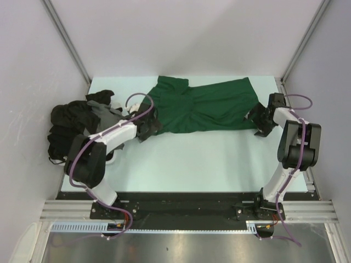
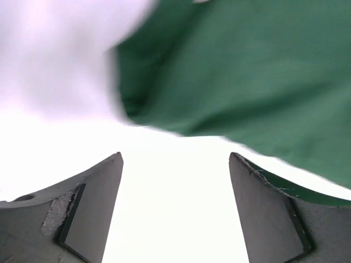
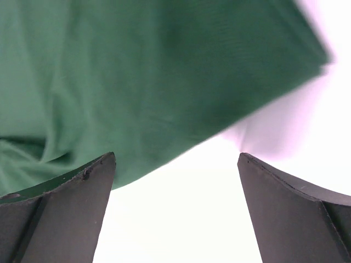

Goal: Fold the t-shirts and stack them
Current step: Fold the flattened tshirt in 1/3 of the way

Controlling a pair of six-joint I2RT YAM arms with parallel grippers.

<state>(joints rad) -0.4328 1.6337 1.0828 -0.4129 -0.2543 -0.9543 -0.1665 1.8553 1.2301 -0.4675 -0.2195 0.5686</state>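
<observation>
- You see the pale desk (image 1: 192,164) fill the middle of the top view; its half toward 6 o'clock is bare.
- The green t-shirt (image 1: 203,107) lies flat on the half of the desk toward 12 o'clock. It is spread from 9 to 3 o'clock, with some wrinkles near its 10 o'clock end.
- The black and dark grey t-shirts (image 1: 71,123) sit in a loose heap at 9 o'clock, partly over the desk edge and not folded.
- Your left gripper (image 1: 147,125) is low at the 8 o'clock corner of the green t-shirt. Its jaws stand apart with only desk between them; in its wrist view the green edge runs just beside one finger.
- Your right gripper (image 1: 258,120) is at the 4 o'clock corner of the same t-shirt. Its jaws are wide apart and hold nothing; the green hem lies just ahead of them.
</observation>
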